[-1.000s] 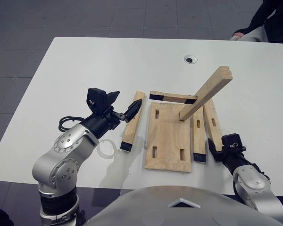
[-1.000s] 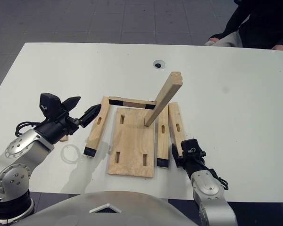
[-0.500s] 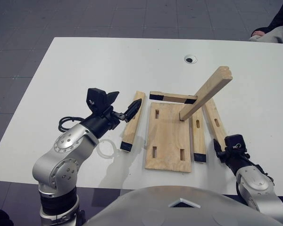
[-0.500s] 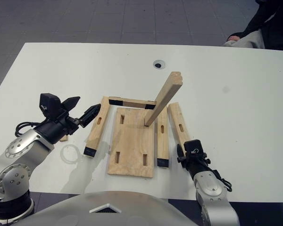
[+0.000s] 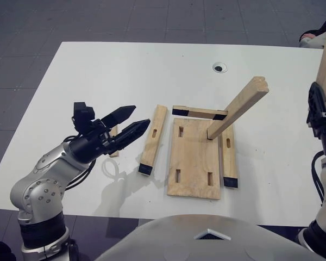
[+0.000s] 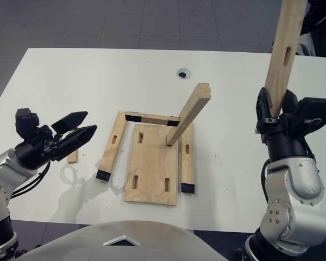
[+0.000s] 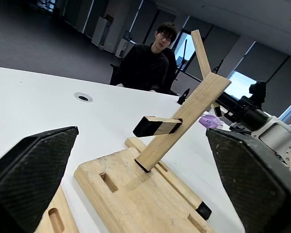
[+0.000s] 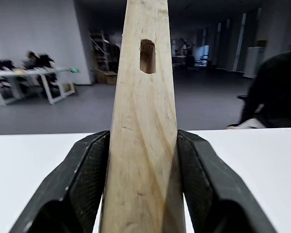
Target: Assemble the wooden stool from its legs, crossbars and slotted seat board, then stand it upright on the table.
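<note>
Right end effector (image 6: 274, 111) clamps pale, grainy slotted leg (image 6: 285, 43) upright. Left end effector (image 5: 140, 115) released, black tapered fingers (image 5: 119, 113) spread over white bench (image 5: 98, 70). Flat seat board (image 5: 193, 157) holds tilted leg (image 5: 236, 109).

White table (image 5: 98, 70), grey tiled floor (image 5: 152, 19)

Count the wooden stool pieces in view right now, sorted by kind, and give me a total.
Seat board: 1
Legs: 4, one held in the right pincer
Crossbar: 1
Short wooden piece: 1
Total: 7
</note>
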`<state>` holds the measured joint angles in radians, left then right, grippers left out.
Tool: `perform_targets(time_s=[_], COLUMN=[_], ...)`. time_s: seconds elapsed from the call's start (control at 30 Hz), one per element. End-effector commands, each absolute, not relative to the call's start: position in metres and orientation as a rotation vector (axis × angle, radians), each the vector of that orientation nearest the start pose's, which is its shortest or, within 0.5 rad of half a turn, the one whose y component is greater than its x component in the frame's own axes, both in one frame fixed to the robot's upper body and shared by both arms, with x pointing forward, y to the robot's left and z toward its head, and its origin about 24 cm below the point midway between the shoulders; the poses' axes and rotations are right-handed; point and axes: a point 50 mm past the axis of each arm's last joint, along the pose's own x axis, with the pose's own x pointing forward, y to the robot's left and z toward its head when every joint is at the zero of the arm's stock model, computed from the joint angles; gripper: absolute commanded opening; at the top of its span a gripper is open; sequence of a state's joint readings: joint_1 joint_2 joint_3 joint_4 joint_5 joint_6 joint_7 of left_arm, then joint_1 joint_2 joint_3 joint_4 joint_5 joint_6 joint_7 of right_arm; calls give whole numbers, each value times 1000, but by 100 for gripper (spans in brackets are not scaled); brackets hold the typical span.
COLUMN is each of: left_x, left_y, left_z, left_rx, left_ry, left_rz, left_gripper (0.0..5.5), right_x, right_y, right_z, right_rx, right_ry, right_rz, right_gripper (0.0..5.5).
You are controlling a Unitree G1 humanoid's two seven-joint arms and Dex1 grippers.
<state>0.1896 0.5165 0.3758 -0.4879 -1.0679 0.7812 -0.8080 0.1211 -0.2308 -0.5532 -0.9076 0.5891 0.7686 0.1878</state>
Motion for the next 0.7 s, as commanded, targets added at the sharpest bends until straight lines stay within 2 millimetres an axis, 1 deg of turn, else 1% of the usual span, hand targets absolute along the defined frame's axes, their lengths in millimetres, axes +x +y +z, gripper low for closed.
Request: perform_targets(time_s=[0.03, 0.07, 0.13, 0.2, 0.27, 0.33, 0.43, 0.53, 0.7], left_x=[180, 180, 180, 179, 178, 178, 175, 168, 164], left_y=[215, 214, 211, 206, 203, 201, 190, 175, 158], left_z=[121, 121, 122, 124, 125, 126, 133, 143, 152], left_rx=[-573, -584, -580, -568, -560, -551, -530, -521, -547], left_ry=[142, 132, 117, 104, 97, 89, 59, 16, -14], left_rz=[-1042, -1063, -1093, -1126, -1139, -1148, -1198, -1282, -1374], left_gripper=[489, 489, 489, 489, 489, 489, 489, 489, 489], right_x=[162, 157, 146, 133, 124, 119, 114, 114, 113], right_y=[-208, -206, -199, -187, -182, -179, -166, -149, -124], right_z=[199, 204, 209, 210, 209, 206, 197, 180, 162], right_rx=[303, 366, 432, 444, 444, 440, 425, 387, 311], right_ry=[-322, -356, -374, -349, -319, -289, -218, -127, -48], right_rz=[397, 478, 624, 782, 883, 946, 1069, 1150, 1236], right_gripper=[214, 214, 214, 214, 214, 214, 214, 214, 214])
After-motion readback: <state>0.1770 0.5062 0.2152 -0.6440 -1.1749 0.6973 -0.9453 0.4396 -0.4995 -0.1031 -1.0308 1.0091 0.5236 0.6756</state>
